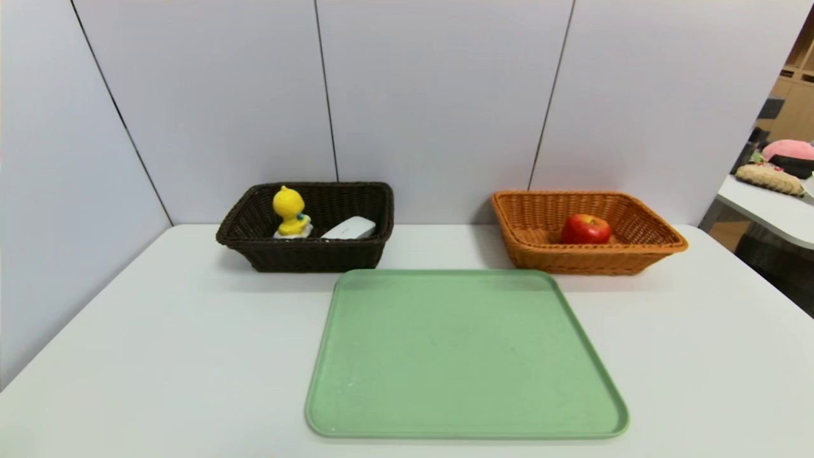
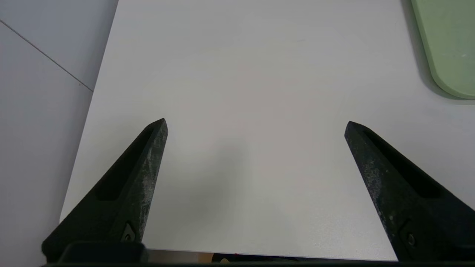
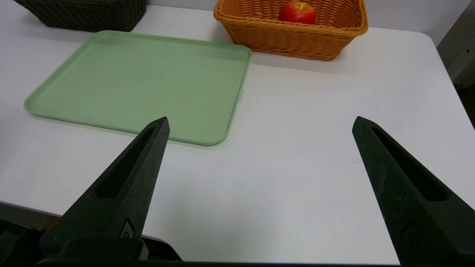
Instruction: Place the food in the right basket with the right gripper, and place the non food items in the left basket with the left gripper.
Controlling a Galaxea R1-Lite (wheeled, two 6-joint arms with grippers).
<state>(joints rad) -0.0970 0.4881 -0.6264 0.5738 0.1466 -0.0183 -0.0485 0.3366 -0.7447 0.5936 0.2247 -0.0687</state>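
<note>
White worktop [image 1: 159, 343] is backed by pale grey wall panels [image 1: 432, 95].

Head view: a green tray [image 1: 464, 356] is laid at the centre of the worktop, nothing on it. Behind it on the left, a dark brown basket [image 1: 305, 254] is seen holding a yellow duck toy [image 1: 289, 213] and a white flat item [image 1: 350, 228], side by side. Behind the tray on the right, an orange basket [image 1: 636, 251] is seen with a red apple [image 1: 585, 229] inside. Neither hand is caught in this view. A second table with clutter [image 1: 779, 168] is visible at the far right edge.

Left wrist view: the left hand [image 2: 256, 124] is held above bare worktop near its front left corner, fingers [image 2: 144, 167] spread wide, nothing between them. One tray corner is caught at the frame edge, well apart from the hand.

Right wrist view: the right hand [image 3: 259, 122] is held above the worktop's near edge, fingers [image 3: 389, 174] spread wide, nothing gripped. Tray, orange basket and apple are seen beyond it, well apart; a part of the dark basket shows past the tray.
</note>
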